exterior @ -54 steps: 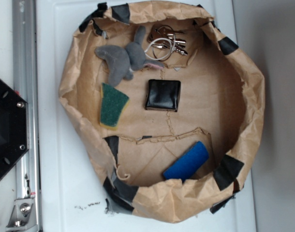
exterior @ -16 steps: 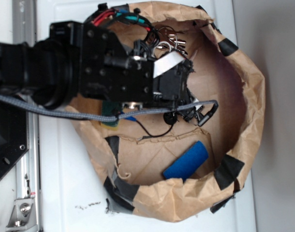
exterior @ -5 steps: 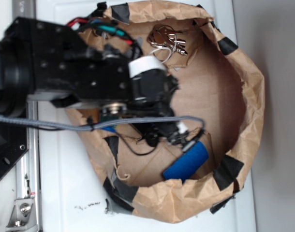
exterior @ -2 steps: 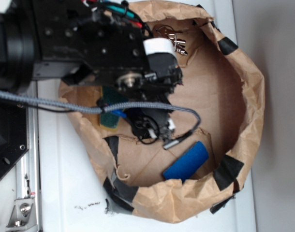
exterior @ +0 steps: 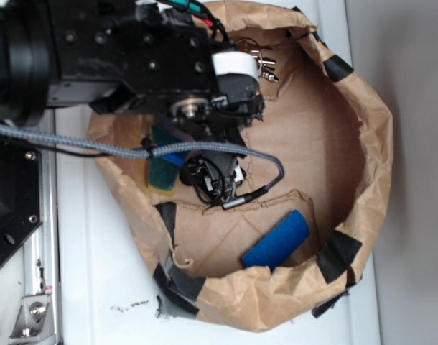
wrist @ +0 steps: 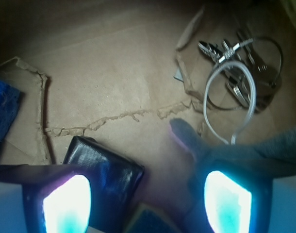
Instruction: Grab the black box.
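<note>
arm (exterior: 118, 57) pulled back left; black box (wrist: 102, 170) shifted left

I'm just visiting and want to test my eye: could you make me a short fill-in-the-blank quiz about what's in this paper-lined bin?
1. The rectangular block near the bin's lower edge is ____ in colour.
2. In the wrist view, the black box lies beside the ____ lit pad of the gripper.
3. The metal objects on wire rings are ____.

Missing words: blue; left; keys

End effector (wrist: 140, 206) fingers (wrist: 65, 208) spread, pointing down.
</note>
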Controlling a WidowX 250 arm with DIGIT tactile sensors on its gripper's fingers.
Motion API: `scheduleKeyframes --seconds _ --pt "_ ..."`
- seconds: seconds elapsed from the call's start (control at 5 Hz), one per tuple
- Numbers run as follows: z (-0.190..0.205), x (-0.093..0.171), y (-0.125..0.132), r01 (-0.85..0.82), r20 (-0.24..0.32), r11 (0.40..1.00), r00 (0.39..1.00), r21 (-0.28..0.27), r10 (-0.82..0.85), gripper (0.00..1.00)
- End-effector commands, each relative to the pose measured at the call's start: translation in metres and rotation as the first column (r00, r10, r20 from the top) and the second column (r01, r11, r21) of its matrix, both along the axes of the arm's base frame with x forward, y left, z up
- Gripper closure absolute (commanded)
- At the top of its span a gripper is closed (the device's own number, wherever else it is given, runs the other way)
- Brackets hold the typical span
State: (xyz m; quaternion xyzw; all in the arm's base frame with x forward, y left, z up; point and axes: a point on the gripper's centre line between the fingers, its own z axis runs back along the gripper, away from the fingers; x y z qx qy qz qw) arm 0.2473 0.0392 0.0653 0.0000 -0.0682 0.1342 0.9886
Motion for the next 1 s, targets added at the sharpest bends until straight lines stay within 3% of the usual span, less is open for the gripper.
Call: scheduleKeyframes --seconds 0.0,0.4,0.8 --pt "-0.001 0.003 0.018 0.021 0.035 0.999 0.999 0.038 -0.023 0.00" --pt "-0.025 0.013 0.004 -0.060 0.082 0.996 0.995 0.068 0.055 0.00" --pt "-0.048 0.006 -0.018 0.001 0.034 0.997 0.999 0.071 -0.003 0.00"
